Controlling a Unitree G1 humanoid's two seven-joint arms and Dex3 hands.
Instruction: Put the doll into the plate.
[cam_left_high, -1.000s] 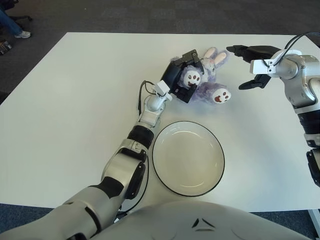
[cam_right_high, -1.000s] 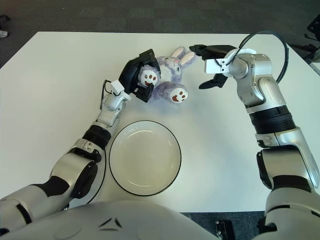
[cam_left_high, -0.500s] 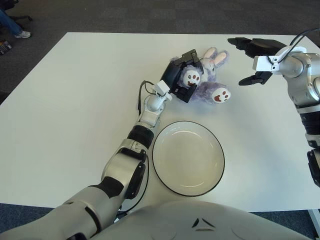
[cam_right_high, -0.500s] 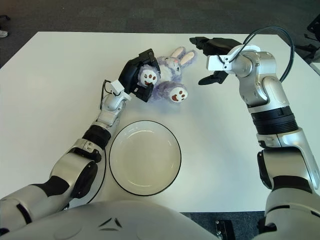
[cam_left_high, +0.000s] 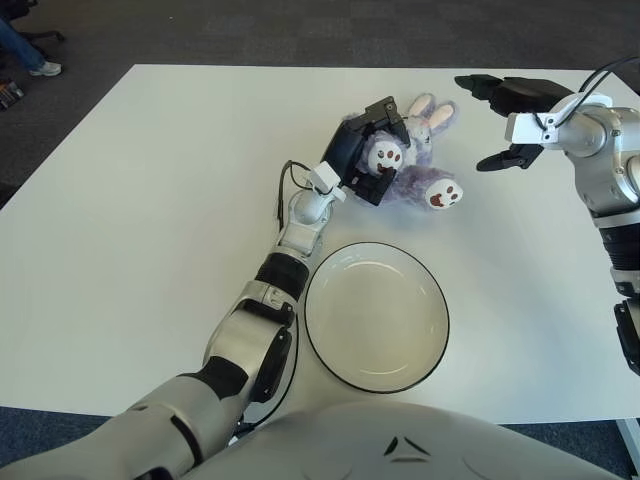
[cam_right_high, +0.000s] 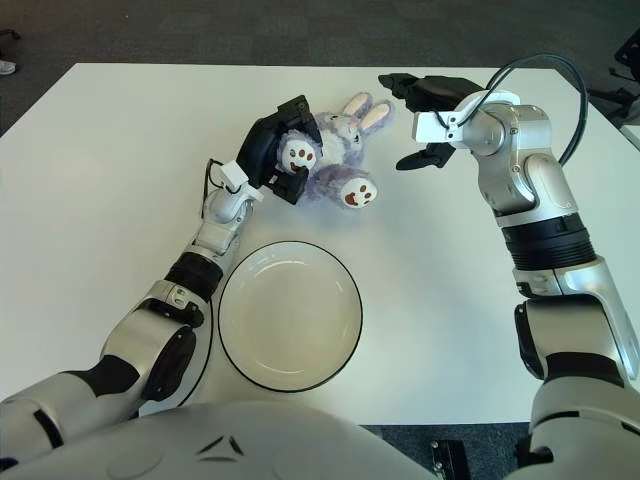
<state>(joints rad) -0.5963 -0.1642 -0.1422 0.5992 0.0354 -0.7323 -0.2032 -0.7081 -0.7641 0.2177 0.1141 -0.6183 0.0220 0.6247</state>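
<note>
Left eye view: left hand (cam_left_high: 362, 150) fingers clasp the lilac bunny doll (cam_left_high: 415, 165); right hand (cam_left_high: 505, 115) spread, empty.

doll (cam_left_high: 410, 160) behind plate (cam_left_high: 330, 340), on table (cam_left_high: 130, 200)

Both views come from up high on the robot's head. They look forward and down at the white table (cam_left_high: 150, 200). The robot's own grey chest fills the 6 o'clock edge, so the cameras sit close above it. The far table edge and dark carpet run along 12 o'clock.

The two eyes sit side by side, so they see nearly the same things. The plate (cam_left_high: 377, 315) is right of the middle in the left eye view. In the right eye view the same plate sits left of the middle. The right eye view shows much more of the arm at 3 o'clock.
</note>
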